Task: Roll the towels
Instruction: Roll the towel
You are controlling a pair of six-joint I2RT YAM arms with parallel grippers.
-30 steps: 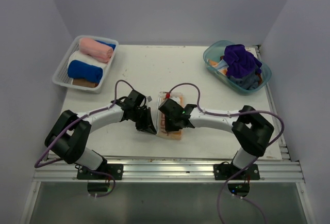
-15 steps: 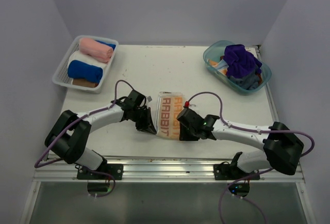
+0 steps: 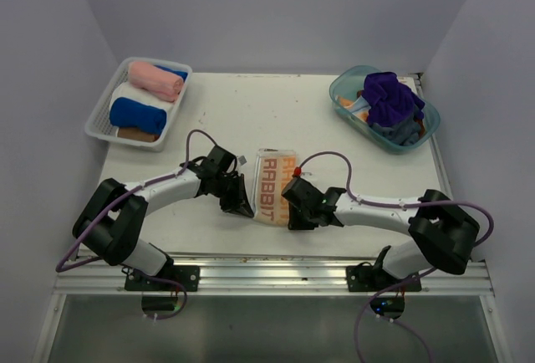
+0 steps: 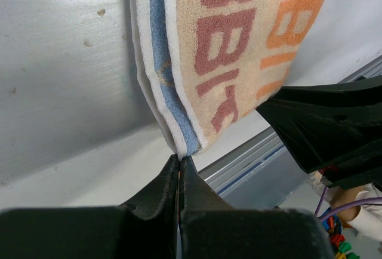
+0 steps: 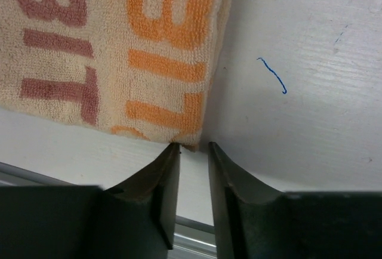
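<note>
Left gripper [image 4: 179, 162] jaws clenched at RABBIT towel [image 3: 272, 189] corner; right gripper [image 5: 194, 151] jaws parted at its corner. Risk: they close empty, so the roll skews.

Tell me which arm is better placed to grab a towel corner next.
Right, likely: the right gripper is open with a RABBIT towel corner at its gap; the left gripper is shut at the other corner.

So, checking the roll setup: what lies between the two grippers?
The RABBIT towel, flat on the table: left gripper at one near corner, right gripper at the other. The top view shows it.
</note>
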